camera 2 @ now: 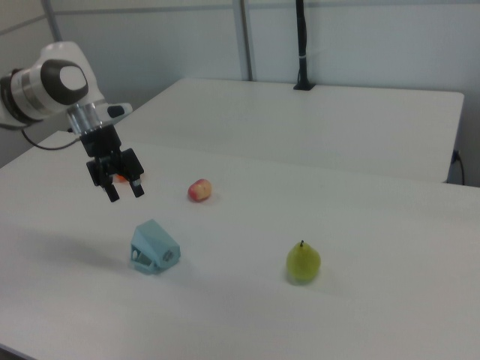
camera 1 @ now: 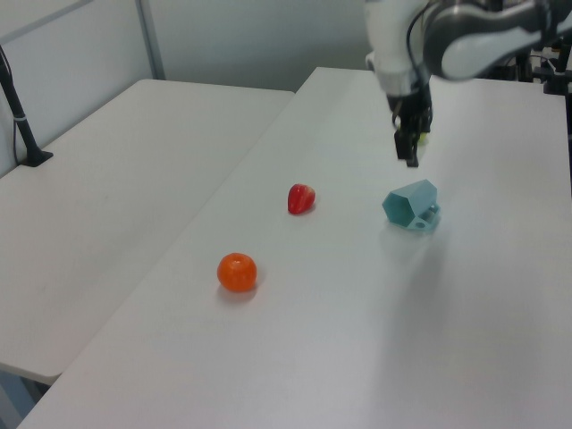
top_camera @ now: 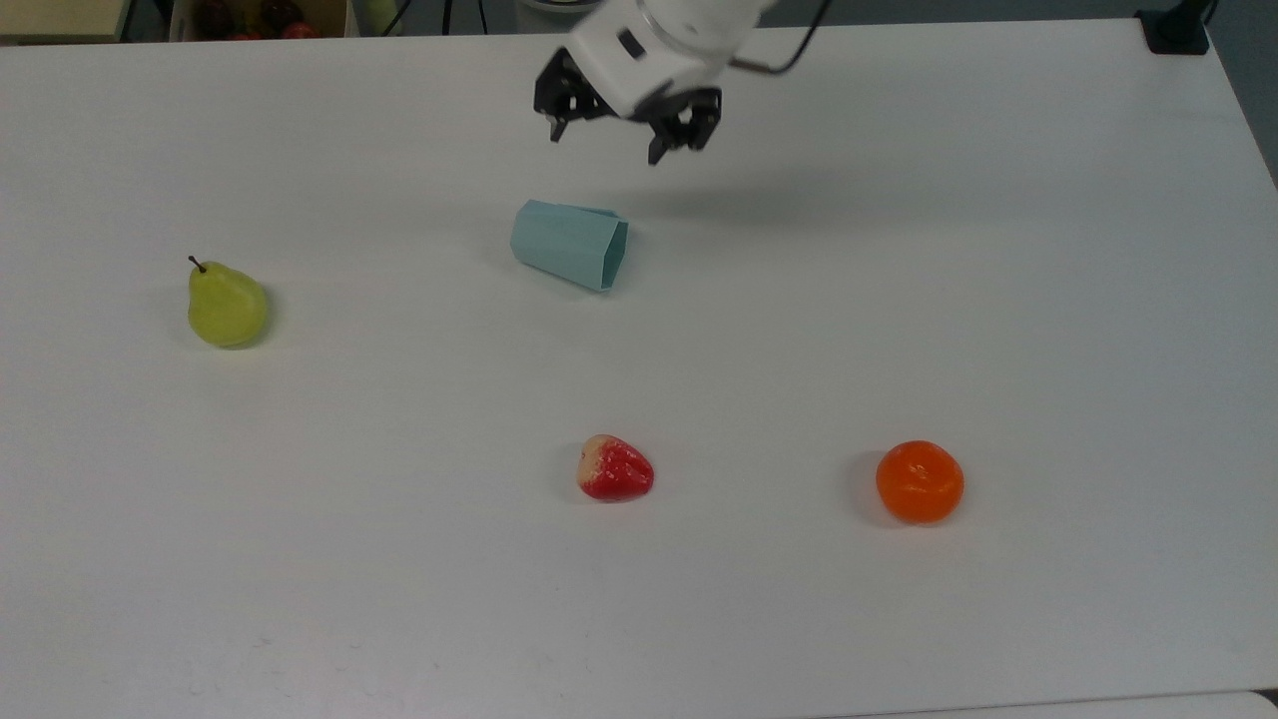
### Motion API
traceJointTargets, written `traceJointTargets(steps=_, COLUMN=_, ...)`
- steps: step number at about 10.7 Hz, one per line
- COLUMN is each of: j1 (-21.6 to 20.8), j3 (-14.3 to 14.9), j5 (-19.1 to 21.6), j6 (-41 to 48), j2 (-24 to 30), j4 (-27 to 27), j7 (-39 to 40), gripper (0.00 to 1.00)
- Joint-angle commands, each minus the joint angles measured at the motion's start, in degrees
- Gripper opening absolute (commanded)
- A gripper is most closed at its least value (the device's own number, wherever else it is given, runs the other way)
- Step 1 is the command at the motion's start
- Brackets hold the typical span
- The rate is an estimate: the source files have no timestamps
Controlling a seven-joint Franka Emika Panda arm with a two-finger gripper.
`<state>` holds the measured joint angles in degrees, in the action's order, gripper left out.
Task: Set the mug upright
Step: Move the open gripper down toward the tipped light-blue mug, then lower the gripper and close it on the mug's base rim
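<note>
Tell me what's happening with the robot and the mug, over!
Gripper open, fingers spread, hovering above the table, holding nothing. Mug lying on its side, untouched. Pear, strawberry, orange well apart from it. Over.

no readable text, labels, brands, numbers or signs anywhere

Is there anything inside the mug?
The mug lies on its side on the table; in the left view its mouth faces the camera and what shows of the inside looks empty. The deepest part is shadowed.
</note>
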<state>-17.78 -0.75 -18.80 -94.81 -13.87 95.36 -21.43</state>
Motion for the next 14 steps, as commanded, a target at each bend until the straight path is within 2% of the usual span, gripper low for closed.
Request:
traceJointTargets(steps=1, j1=-2.6, j3=-0.2, j5=-6.9, j6=-2.2, j2=-6.2, j4=-1.1, j7=-9.2, gripper=1.00)
traceJointTargets(steps=3, j1=-2.9, j3=-0.2, j5=-7.3, j6=-5.9, j2=-8.9, j4=-1.1, j7=-13.3, gripper=1.00)
traceJointTargets(steps=5, j1=-3.4, j3=-0.2, j5=-10.8, j6=-7.2, j2=-11.3, j4=-1.1, j7=-16.4, gripper=1.00)
traceJointTargets(steps=7, j1=-3.1, j3=-0.1, j5=-12.9, j6=-4.7, j2=-12.4, j4=-0.9, j7=-16.3, gripper=0.95)
traceJointTargets(steps=9, j1=-3.2, j3=-0.2, j5=-16.4, j6=1.8, j2=-12.6, j4=-0.8, j7=-15.7, gripper=0.95)
traceJointTargets(steps=12, j1=-3.4, j3=-0.1, j5=-20.0, j6=4.5, j2=-14.3, j4=-0.7, j7=-15.8, gripper=0.82)
traceJointTargets(steps=13, j1=-3.5, j3=-0.2, j5=-21.0, j6=4.5, j2=-15.7, j4=-0.8, j7=-15.9, gripper=0.74)
traceJointTargets(steps=14, j1=-3.6, j3=-0.2, j5=-21.2, j6=4.5, j2=-16.4, j4=-0.8, j7=-15.9, gripper=0.60)
